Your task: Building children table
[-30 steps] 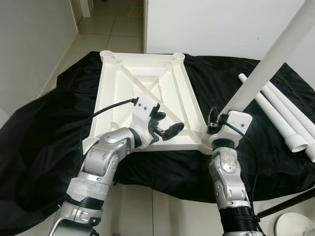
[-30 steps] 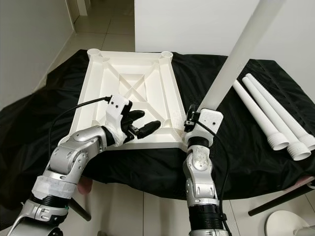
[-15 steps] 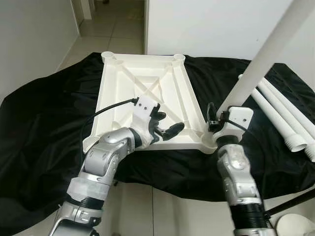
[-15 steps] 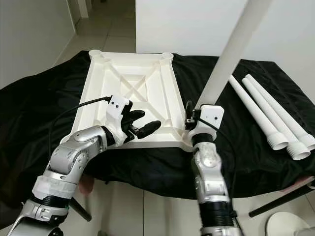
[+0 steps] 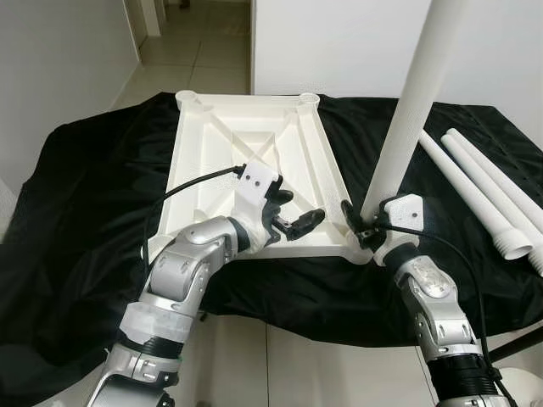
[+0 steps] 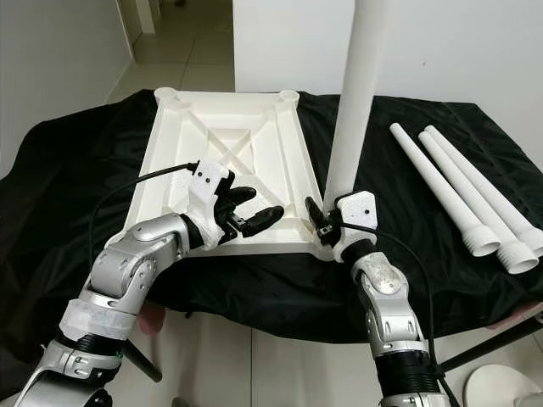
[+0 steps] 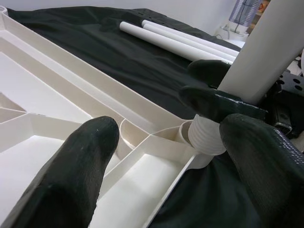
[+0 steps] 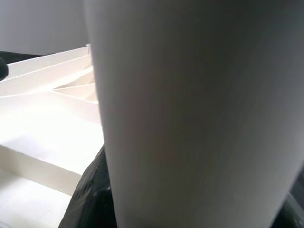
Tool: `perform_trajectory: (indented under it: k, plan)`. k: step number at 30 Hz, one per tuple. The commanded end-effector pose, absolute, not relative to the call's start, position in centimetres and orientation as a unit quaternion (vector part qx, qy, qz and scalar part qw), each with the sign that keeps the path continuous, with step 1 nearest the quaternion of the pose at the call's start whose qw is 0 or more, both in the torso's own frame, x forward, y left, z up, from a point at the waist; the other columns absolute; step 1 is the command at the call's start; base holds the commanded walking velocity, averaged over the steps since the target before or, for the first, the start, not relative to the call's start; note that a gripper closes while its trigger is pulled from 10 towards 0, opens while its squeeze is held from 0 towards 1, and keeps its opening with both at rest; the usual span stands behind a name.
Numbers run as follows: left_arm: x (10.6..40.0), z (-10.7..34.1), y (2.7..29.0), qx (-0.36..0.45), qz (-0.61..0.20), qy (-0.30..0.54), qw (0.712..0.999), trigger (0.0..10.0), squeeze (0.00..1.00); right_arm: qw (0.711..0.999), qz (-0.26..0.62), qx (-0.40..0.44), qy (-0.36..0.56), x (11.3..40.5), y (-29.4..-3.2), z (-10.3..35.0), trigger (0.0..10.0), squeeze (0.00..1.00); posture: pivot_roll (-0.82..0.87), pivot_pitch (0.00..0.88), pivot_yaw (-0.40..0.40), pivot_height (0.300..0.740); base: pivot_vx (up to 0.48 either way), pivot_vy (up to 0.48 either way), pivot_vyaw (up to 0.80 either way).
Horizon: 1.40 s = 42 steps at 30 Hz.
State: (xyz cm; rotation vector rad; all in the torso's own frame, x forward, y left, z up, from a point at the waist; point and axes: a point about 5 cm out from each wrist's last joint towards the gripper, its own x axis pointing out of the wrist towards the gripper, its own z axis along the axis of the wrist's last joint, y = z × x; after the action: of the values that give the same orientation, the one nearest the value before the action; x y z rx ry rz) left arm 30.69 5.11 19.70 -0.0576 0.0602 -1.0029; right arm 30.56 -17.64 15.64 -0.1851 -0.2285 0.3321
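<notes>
From the head camera I see a white tabletop (image 5: 254, 161) lying upside down on a black cloth (image 5: 85, 195). My left end effector (image 5: 297, 222) hovers over its near edge, fingers spread and holding nothing. Just to its right, my right end effector (image 5: 361, 227) is clenched around a white table leg (image 5: 411, 102), which stands nearly upright with its lower end at the tabletop's near right corner socket. Three spare legs (image 5: 484, 199) lie on the cloth well to the right of that end effector.

From the left wrist I see my two black fingers (image 7: 71, 166) apart, framing the corner socket (image 7: 192, 137), with the leg's ribbed end (image 7: 206, 137) just outside it.

From the right wrist, the leg's white shaft sits right against the camera, with the tabletop's ribs beyond.
</notes>
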Motion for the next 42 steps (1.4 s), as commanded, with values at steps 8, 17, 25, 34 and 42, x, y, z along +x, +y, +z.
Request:
perform_trajectory:
  k: [8, 17, 25, 34, 42]
  plan:
    - [30.8, 19.9, 5.2, -0.026, -0.476, 0.029, 0.879, 10.0, 0.00, 0.984, 0.149, -0.063, -0.072, 31.9, -18.6, 13.9, 10.0, 0.00, -0.01, 0.047, 0.021, 0.740, 0.000, 0.000, 0.00]
    - [30.7, 20.0, 5.2, -0.027, -0.474, 0.028, 0.879, 10.0, 0.00, 0.983, 0.156, -0.065, -0.068, 32.4, -18.7, 13.8, 10.0, 0.00, 0.00, 0.047, 0.018, 0.740, 0.000, 0.000, 0.00]
    - [30.8, 20.0, 5.4, -0.028, -0.471, 0.029, 0.881, 10.0, 0.00, 0.970, 0.218, -0.083, -0.061, 30.8, -18.5, 12.0, 10.0, 0.00, -0.01, 0.051, 0.022, 0.740, 0.000, 0.000, 0.00]
    - [30.7, 20.0, 5.3, -0.028, -0.473, 0.029, 0.880, 10.0, 0.00, 0.972, 0.223, -0.054, -0.043, 30.6, -18.8, 11.2, 10.0, 0.00, -0.01, 0.053, 0.025, 0.740, 0.000, 0.000, 0.00]
    - [30.7, 20.0, 5.3, -0.030, -0.473, 0.029, 0.880, 10.0, 0.00, 0.978, 0.207, 0.009, -0.011, 31.4, -18.7, 11.0, 10.0, 0.00, -0.01, 0.055, 0.023, 0.740, 0.000, 0.000, 0.00]
